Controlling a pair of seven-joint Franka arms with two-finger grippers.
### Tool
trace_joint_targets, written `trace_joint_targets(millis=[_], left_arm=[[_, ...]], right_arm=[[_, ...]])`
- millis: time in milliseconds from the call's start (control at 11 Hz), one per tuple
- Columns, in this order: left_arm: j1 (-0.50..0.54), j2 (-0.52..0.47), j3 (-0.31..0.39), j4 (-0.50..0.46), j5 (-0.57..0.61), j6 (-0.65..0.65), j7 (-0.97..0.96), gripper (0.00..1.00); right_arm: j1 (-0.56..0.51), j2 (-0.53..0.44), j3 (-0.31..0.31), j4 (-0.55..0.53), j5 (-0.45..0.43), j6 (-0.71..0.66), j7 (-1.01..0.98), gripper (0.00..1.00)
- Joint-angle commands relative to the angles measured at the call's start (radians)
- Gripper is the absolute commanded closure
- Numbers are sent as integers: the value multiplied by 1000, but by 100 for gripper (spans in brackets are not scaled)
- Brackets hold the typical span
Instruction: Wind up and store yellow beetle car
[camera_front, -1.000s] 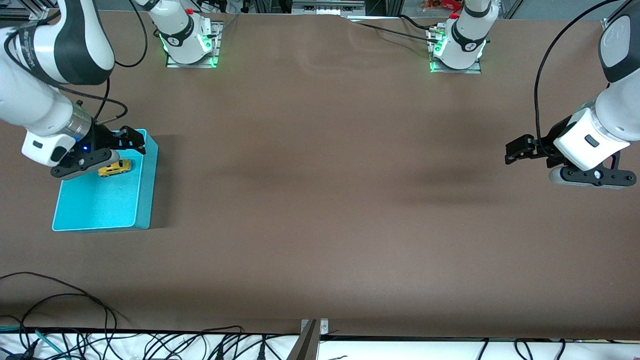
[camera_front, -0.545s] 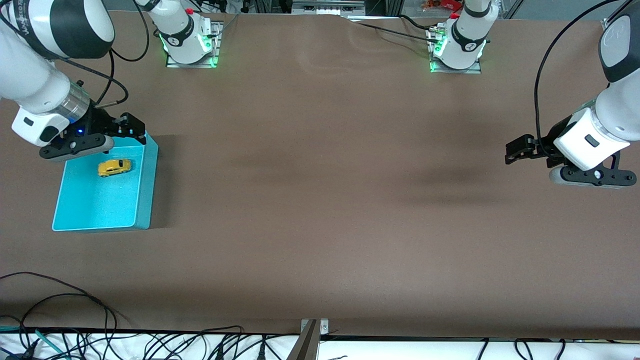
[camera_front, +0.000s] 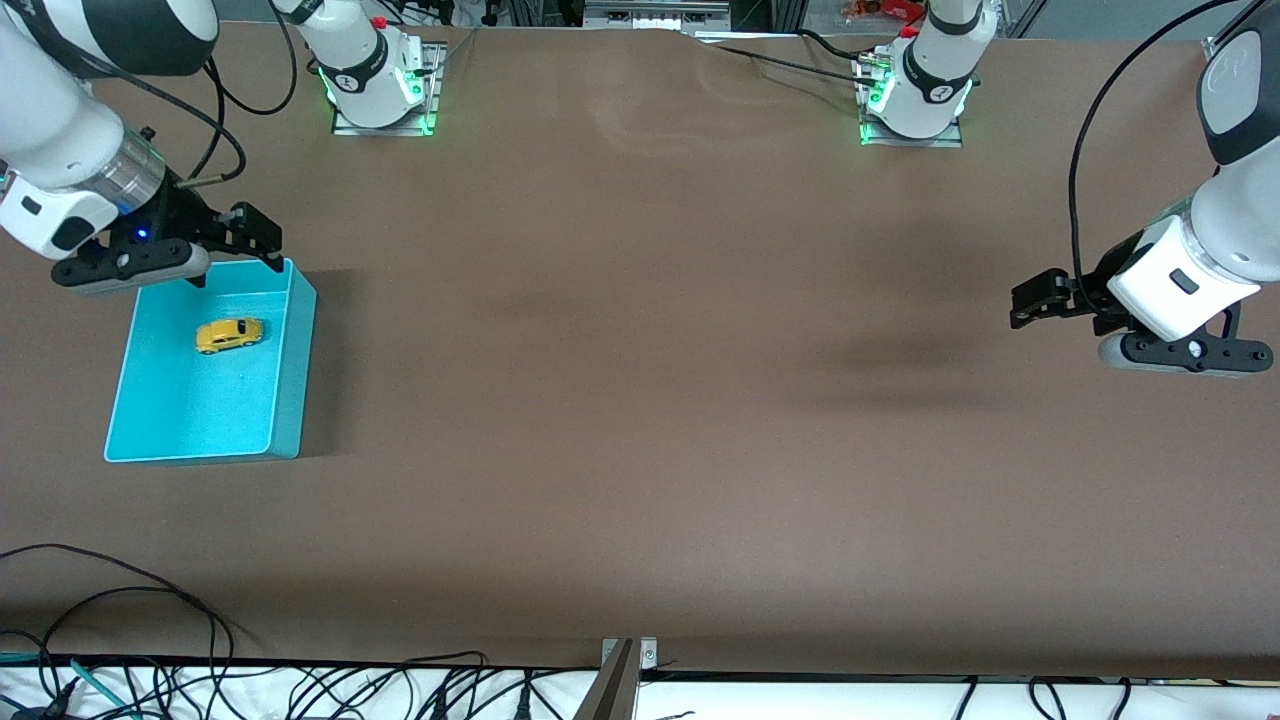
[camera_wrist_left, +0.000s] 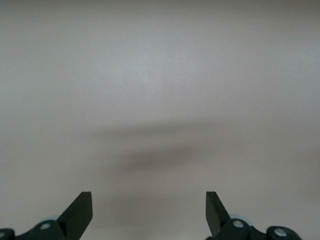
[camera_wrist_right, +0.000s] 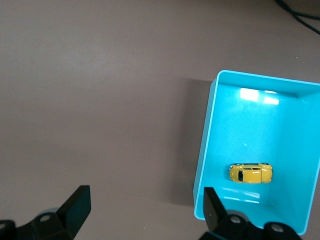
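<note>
Right gripper (camera_front: 262, 240) risen and drawn back from over the yellow beetle car (camera_front: 229, 335), now above the turquoise bin's (camera_front: 290, 400) rim farthest from the front camera, car fully uncovered below it

No readable text, labels or numbers on anything shown

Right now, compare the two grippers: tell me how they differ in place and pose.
The right gripper hangs over the table beside the turquoise bin's rim, near the yellow beetle car lying inside; the left gripper hangs over bare table at the left arm's end. The right wrist view shows bin and car; the left wrist view shows only tabletop. Both are open and hold nothing.
</note>
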Motion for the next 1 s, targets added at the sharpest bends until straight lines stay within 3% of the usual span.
trace_joint_targets(millis=[0, 818, 909], left_arm=[[3, -9, -3, 6, 9, -16, 20, 0], [3, -9, -5, 6, 9, -16, 20, 0], [3, -9, -11, 6, 9, -16, 20, 0]], right_arm=[[11, -52, -10, -16, 16, -31, 7, 0], [9, -52, -23, 17, 16, -61, -3, 0], [9, -52, -48, 19, 14, -61, -9, 0]])
